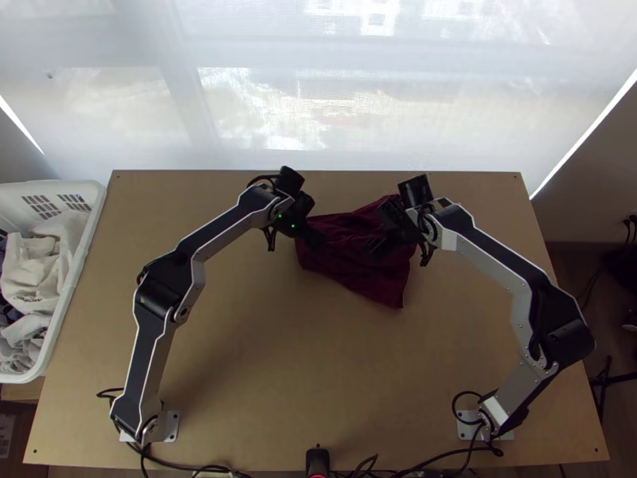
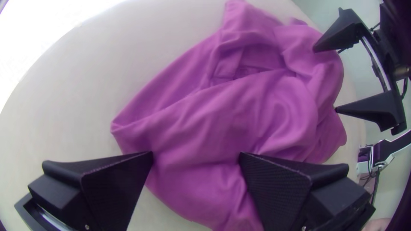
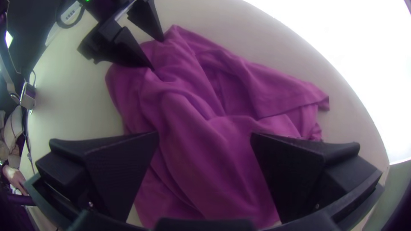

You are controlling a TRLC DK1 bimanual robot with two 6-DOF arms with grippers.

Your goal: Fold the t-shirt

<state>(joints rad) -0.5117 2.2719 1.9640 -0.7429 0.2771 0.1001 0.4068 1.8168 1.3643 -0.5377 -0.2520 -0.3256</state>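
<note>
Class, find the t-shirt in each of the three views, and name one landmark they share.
Top view: the t-shirt lies just right of centre.
Left wrist view: centre, from top edge to bottom edge.
Right wrist view: centre and lower middle.
Shared landmark: the left gripper, upper left in the right wrist view.

This looks like a robotics lab or test room, with arm base plates [image 1: 170, 428] fixed towards the near corners of a wooden table [image 1: 239, 374], cables [image 1: 478, 449] along its near edge, a white laundry basket [image 1: 93, 217] beside its left edge and a sheer-covered window [image 1: 263, 119] beyond the far edge
</note>
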